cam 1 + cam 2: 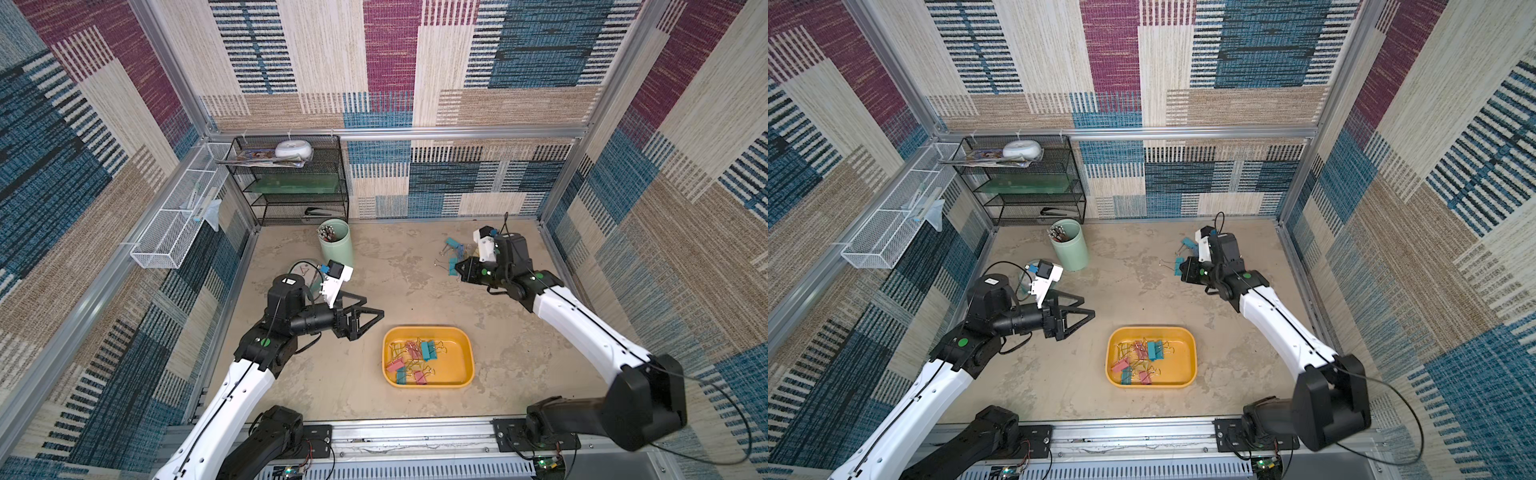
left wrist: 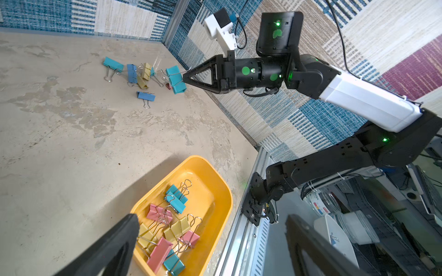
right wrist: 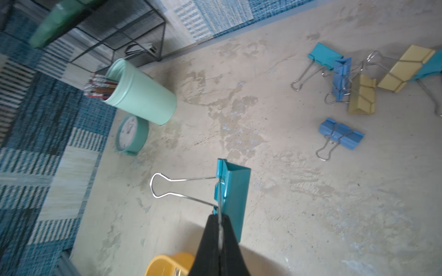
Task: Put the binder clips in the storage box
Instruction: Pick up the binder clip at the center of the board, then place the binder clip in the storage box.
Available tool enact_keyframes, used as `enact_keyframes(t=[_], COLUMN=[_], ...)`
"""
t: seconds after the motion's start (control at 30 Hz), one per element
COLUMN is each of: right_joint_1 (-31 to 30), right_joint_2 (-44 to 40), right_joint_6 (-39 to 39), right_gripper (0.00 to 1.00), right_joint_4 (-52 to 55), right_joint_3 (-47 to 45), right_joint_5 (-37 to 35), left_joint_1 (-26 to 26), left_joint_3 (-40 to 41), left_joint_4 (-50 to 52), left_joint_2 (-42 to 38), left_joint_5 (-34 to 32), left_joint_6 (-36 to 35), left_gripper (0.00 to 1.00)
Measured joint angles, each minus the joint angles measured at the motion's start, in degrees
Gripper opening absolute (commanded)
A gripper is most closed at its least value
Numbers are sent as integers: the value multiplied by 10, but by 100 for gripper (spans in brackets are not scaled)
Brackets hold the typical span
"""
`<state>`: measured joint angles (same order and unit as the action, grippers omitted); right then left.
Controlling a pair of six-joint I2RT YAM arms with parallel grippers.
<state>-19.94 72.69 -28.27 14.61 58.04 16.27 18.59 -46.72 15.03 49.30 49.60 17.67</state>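
Far left, I see a white wire basket (image 1: pixel 166 237) fixed along the side wall. Next to it a black mesh shelf (image 1: pixel 299 187) stands in the back corner. In front of the shelf a pale green cup (image 1: pixel 338 249) stands upright with pens in it. A round clock (image 3: pixel 130 133) lies flat on the table just beside the cup; in both top views my left arm covers part of it.

My left claw (image 1: pixel 375 305) is held over the table, pointing toward the tray. Its two fingers are spread as wide as they go, with nothing between them.

The yellow tray (image 1: pixel 468 345) sits on the table just right of that claw, near the front rail and between the two arms. Inside it lies a heap of clips (image 1: pixel 415 357) in pink, teal and yellow. Their wire handles are tangled, and they are bunched toward the tray's left half.

Farther right, toward the back wall, loose clips (image 2: pixel 132 73) lie on the table in blue, yellow and teal. Several touch or overlap, and one blue one lies a little apart.

My right claw (image 2: pixel 185 78) is clamped tight on one wire handle of a teal clip (image 3: pixel 233 191). The clip's other handle sticks out away from the fingers. This clip is clear of the loose group and well apart from the tray. It does not touch the table.
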Motion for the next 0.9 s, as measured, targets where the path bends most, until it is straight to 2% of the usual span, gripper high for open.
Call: enact_keyframes(t=[0.2,0.4,0.6,0.9], right_joint_1=[-21,-59,-119,-158], right_joint_2=[-169,-250,-246,-179], right_joint_6=[-16,-43,-71,-99], right_gripper=[0,0,0,0], right_joint_4=[19,61,70,47], right_joint_3=[-100,-170,-228,-302], right_joint_5=[57,99,110,92], left_joint_1=[50,72,73,73], left_joint_3=[3,7,13,13], left_joint_4=[-3,-4,-8,-8], left_joint_2=[-10,-28,-36,-33], left_joint_5=[7,7,-5,-11], left_joint_6=[-16,-34,-46,-52], left_gripper=[100,100,99,100])
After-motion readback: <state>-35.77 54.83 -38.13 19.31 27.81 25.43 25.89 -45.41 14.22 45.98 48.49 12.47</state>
